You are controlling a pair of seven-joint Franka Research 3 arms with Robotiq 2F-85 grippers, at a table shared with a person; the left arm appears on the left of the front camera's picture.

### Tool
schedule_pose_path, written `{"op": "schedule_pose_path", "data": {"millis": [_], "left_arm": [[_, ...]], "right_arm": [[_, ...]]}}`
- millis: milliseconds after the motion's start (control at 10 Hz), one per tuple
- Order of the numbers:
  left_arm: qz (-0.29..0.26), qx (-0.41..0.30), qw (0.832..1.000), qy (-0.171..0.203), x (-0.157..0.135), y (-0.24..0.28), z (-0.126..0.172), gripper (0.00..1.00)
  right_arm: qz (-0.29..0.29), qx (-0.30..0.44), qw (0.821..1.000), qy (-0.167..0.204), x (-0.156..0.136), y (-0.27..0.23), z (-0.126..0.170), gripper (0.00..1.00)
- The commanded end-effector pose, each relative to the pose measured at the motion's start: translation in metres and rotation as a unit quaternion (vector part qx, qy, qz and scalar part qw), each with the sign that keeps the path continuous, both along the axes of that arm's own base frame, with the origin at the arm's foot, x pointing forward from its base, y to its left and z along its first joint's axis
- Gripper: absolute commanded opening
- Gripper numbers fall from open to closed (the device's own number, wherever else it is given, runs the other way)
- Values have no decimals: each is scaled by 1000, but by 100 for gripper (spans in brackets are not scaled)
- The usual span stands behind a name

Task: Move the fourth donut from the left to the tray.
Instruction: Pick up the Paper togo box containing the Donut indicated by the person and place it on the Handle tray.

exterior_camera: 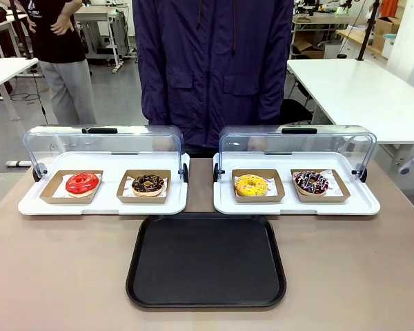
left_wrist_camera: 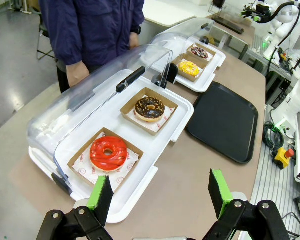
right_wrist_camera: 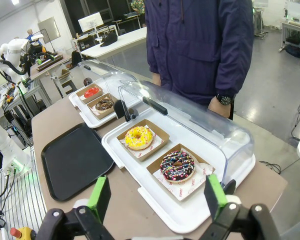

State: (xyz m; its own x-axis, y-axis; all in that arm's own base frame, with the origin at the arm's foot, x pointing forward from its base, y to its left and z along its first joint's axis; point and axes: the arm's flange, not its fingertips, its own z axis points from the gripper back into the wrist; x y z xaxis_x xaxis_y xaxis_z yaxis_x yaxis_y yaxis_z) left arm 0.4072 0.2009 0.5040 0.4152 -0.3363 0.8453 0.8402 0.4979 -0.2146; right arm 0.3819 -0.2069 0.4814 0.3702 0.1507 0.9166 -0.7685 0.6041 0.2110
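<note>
The fourth donut (exterior_camera: 311, 182), dark chocolate with white and pink streaks and sprinkles, lies in a brown cardboard holder at the right end of the right white display tray; it also shows close below my right wrist as the fourth donut (right_wrist_camera: 177, 166) and far off as the fourth donut (left_wrist_camera: 199, 52). The black tray (exterior_camera: 207, 261) lies bare at the table's front middle, seen too as the tray (left_wrist_camera: 222, 120) and the tray (right_wrist_camera: 72, 160). My left gripper (left_wrist_camera: 160, 195) hangs open over the table's left end. My right gripper (right_wrist_camera: 155, 196) hangs open above the right display tray's near edge.
From the left, a red-iced donut (exterior_camera: 82, 183), a chocolate donut with golden sprinkles (exterior_camera: 148, 184) and a yellow-iced donut (exterior_camera: 252, 185) sit in holders. Both clear domed lids (exterior_camera: 103, 146) stand raised at the back. A person in a dark jacket (exterior_camera: 214, 62) stands at the far side.
</note>
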Motion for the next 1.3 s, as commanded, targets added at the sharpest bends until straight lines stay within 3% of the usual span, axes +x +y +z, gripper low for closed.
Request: {"op": "schedule_pose_path", "data": {"millis": [0,1200], "left_arm": [[-8,-2,1000,-7,0,1,1,100],[-8,-2,1000,-7,0,1,1,100]], "right_arm": [[0,5,1000,-19,4,-1,1,100],[0,5,1000,-19,4,-1,1,100]]}}
